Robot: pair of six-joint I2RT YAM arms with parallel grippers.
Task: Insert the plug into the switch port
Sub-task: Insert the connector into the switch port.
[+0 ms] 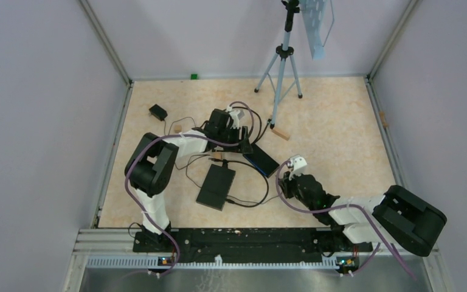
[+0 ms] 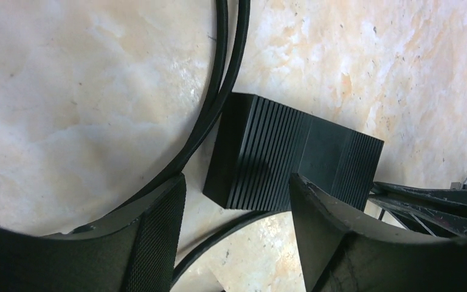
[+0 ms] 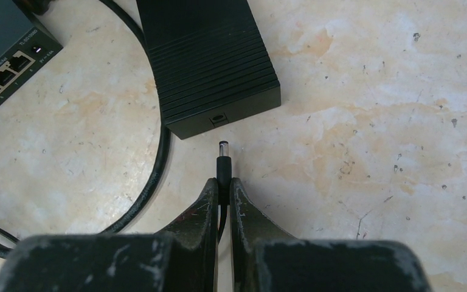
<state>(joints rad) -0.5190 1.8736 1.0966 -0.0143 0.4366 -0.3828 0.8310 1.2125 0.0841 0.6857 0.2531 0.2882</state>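
Note:
My right gripper (image 3: 224,182) is shut on a black barrel plug (image 3: 223,159) whose metal tip points forward. The tip stops a short way from the small round socket (image 3: 219,120) in the end of a ribbed black box (image 3: 210,67), not touching it. The dark switch (image 3: 3,52) with its row of ports shows at the top left corner; from above the ribbed box lies mid-table (image 1: 260,159), with my right gripper (image 1: 284,179) just right of it. My left gripper (image 2: 237,182) is open and empty over a ribbed black box (image 2: 292,152) and black cables (image 2: 222,73).
The flat black switch (image 1: 216,185) lies left of the ribbed box with cables looping around it. A small black adapter (image 1: 158,112) and small wooden blocks (image 1: 281,134) lie farther back. A tripod (image 1: 283,67) stands at the rear. Grey walls enclose the table.

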